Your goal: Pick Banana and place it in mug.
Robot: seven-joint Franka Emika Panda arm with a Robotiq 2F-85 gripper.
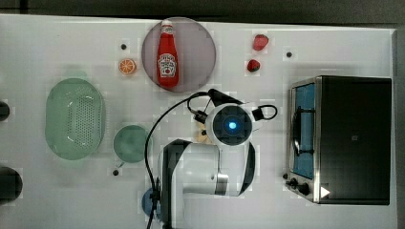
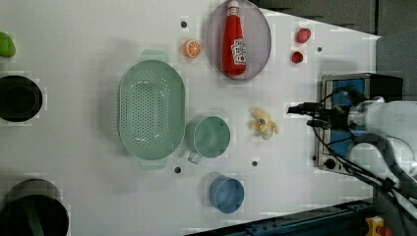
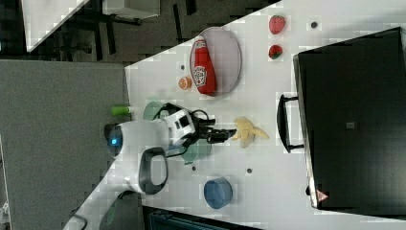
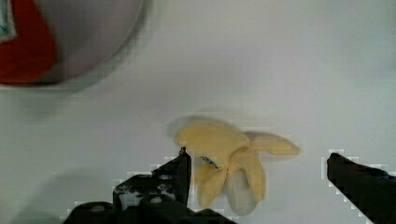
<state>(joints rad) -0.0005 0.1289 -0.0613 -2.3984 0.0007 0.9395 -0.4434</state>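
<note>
I am at the reaching step, not yet gripping. My gripper (image 4: 254, 175) hangs above the banana (image 4: 229, 161) with its fingers spread wide apart, one on each side of the soft yellow fruit and neither touching it. The banana lies on the white counter (image 2: 74, 162) near its middle, between the toaster oven (image 2: 344, 98) and the mug (image 2: 211, 136). The mug stands empty just beside the perforated basket (image 2: 151, 109). Next, I judge, I should lower, close on the banana's body, lift and carry it to the mug. The ketchup bottle (image 2: 234, 39) on the grey plate (image 2: 260, 29) bears a label I cannot read.
</note>
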